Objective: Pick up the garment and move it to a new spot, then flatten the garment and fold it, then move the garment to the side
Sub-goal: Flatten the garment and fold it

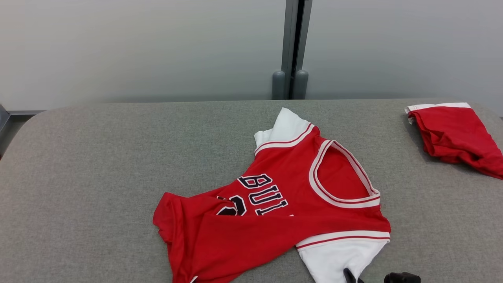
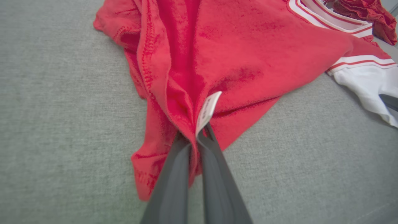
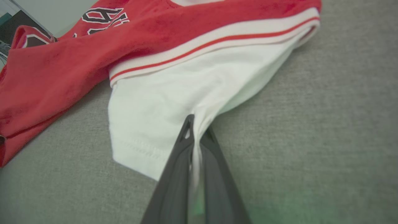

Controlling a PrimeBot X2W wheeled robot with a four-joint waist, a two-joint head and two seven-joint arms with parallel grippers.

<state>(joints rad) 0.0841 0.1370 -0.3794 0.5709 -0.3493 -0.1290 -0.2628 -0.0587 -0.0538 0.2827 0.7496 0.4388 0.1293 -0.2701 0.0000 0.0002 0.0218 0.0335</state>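
Observation:
The garment (image 1: 298, 188) is a red jersey with white sleeves and black lettering, lying crumpled on the grey padded table (image 1: 98, 165) near the front edge. In the left wrist view my left gripper (image 2: 195, 137) is shut on the garment (image 2: 236, 49) at its red hem, beside a white label (image 2: 206, 110). In the right wrist view my right gripper (image 3: 196, 129) is shut on the white sleeve (image 3: 174, 102) of the garment. In the head view a dark fingertip (image 1: 349, 275) of the right gripper shows at the bottom edge, on the white sleeve.
A second red garment with a white band (image 1: 456, 133) lies bunched at the table's far right. A grey wall with a vertical post (image 1: 292, 47) stands behind the table. Bare grey table surface spreads to the left of the jersey.

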